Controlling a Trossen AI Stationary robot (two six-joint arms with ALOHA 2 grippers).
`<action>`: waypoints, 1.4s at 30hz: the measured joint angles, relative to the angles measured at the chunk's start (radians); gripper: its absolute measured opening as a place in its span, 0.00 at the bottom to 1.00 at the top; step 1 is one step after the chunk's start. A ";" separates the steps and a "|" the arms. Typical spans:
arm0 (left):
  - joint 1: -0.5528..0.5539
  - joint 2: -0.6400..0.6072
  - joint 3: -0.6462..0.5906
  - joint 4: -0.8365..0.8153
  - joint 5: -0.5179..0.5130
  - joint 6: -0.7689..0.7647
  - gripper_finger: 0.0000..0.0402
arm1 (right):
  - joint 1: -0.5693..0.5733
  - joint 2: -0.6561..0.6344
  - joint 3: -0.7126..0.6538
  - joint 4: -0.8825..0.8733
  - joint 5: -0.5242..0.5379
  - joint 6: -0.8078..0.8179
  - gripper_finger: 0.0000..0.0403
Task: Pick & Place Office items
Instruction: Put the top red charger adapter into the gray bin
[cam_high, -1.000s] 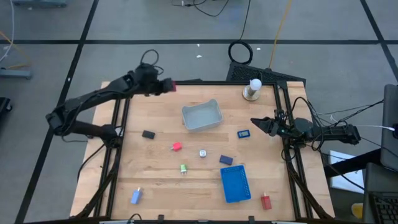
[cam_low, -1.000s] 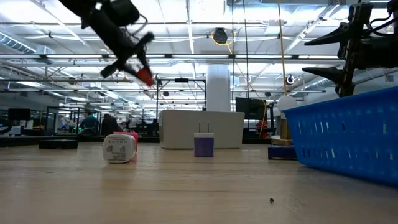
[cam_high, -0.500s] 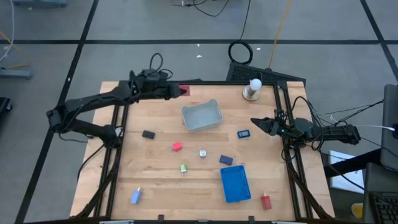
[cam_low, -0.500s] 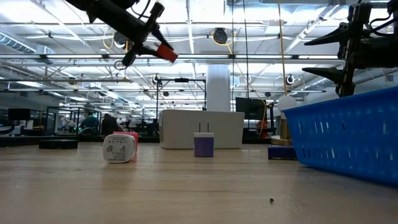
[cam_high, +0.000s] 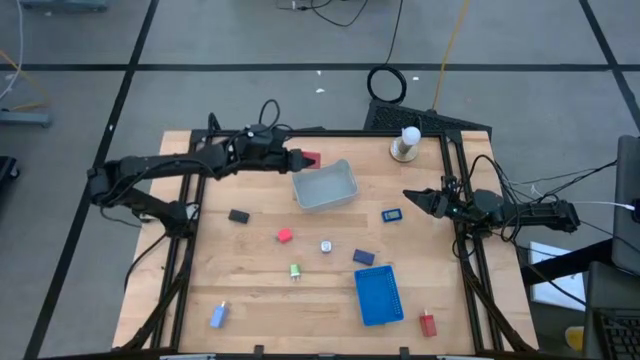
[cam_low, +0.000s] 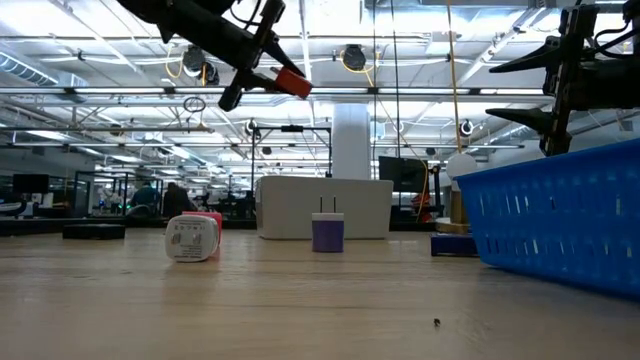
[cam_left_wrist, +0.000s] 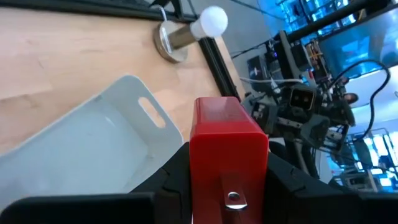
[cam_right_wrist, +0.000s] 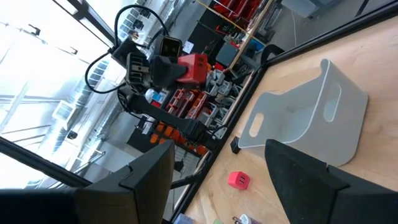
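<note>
While the left gripper (cam_high: 300, 159) pinches a red block (cam_high: 312, 159) between its two fingers, the block hangs in the air just beside the pale bin's (cam_high: 341, 196) edge. The block looks hard, smooth and boxy, with flat sides and a small metal bit on it. It is probably light and stiff, so the flat sides are the best place to hold. The bin looks like thin, cloudy plastic. The right gripper (cam_high: 410, 197) waits by the table's right edge, fingers spread apart.

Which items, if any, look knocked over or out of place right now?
The white-faced plug lies on its side on the table. Otherwise nothing: the left hand carries a red block beside the pale bin.
</note>
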 joint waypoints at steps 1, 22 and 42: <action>-0.004 0.001 0.000 0.000 0.000 0.000 0.28 | 0.000 0.000 0.000 0.000 0.000 -0.001 0.60; -0.019 0.166 0.001 -0.037 0.004 -0.009 0.28 | 0.000 0.007 0.000 -0.001 -0.001 -0.015 0.60; -0.007 0.241 0.001 -0.230 -0.101 -0.092 0.28 | 0.000 0.014 0.000 -0.001 -0.001 -0.021 0.60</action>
